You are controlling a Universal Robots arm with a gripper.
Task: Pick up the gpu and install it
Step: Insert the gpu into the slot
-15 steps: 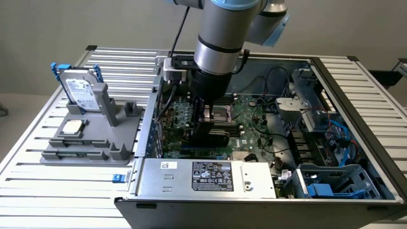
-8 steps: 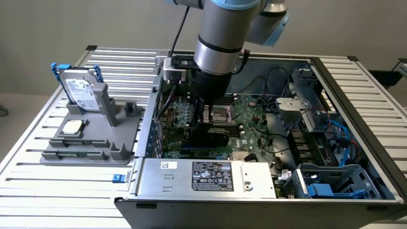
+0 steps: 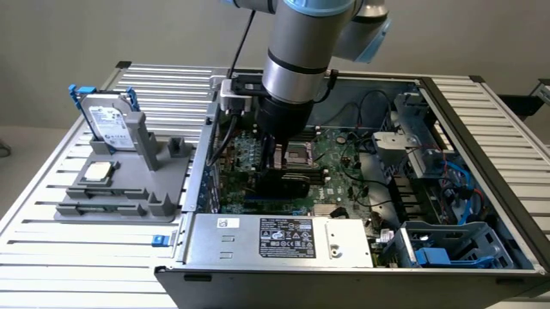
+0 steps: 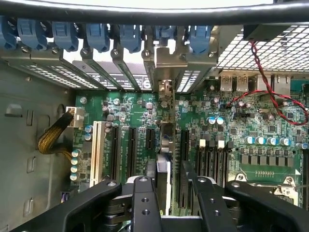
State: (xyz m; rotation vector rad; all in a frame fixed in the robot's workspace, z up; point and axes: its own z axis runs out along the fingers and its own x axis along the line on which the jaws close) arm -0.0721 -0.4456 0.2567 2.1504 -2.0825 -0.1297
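1. The gpu (image 3: 282, 183) stands on edge inside the open computer case (image 3: 481, 148), over the motherboard (image 3: 348, 161) and close to the case wall that faces the grey fixture (image 3: 129, 206). I judge it is kept upright because only that way can its lower edge meet a slot
2. In the wrist view the card's thin edge runs parallel to the black expansion slots (image 4: 130, 150). Its silver bracket end reaches toward the row of blue latches (image 4: 130, 36) along the case's rear wall, where a bracket has to line up with an opening
3. The gripper (image 4: 176, 205) hangs straight down over the card's top edge, astride it. Whether it clamps the card or merely flanks it, I cannot tell
4. Whether the card is fully seated is hidden by the gripper
5. On the table (image 3: 51, 257), just beside the case, the fixture holds the hard drive (image 3: 112, 125) upright and the processor chip (image 3: 97, 170) flat — each in its own pocket, probably for easy gripping
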